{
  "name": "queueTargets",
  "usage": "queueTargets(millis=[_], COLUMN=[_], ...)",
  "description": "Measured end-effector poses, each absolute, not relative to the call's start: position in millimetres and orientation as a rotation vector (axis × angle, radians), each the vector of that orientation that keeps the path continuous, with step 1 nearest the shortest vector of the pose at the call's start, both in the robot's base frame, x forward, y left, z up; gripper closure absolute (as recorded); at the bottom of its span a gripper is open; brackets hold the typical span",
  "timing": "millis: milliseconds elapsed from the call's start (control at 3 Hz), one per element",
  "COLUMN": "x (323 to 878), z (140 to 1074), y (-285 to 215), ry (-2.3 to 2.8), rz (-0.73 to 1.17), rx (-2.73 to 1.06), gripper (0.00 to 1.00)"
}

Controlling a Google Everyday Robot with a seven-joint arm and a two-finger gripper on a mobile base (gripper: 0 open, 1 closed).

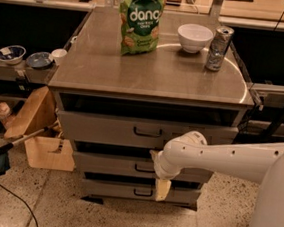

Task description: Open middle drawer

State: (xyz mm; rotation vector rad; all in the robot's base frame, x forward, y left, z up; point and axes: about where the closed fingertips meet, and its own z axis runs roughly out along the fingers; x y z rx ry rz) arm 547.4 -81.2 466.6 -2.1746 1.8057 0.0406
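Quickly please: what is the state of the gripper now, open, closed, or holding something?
Gripper: open. It hangs in front of the middle drawer, just right of the handle.

Chip bag (139,17) set at 11 o'clock on the tabletop (100,76), bowl (194,37) at 1 o'clock, can (218,47) at 3 o'clock of the bowl, claw (160,183) held before the middle drawer (107,163) beneath, at 4 o'clock of its handle (144,168).
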Motion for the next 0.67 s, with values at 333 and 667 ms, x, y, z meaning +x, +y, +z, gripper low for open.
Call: queueTargets(millis=[333,667], x=[541.6,535.3], z=[458.2,451.5], y=[-76.9,-76.2], ry=[1.83,1.858], rz=[0.056,0.068], rx=[-2.169,-2.158], gripper=[0.0,0.0])
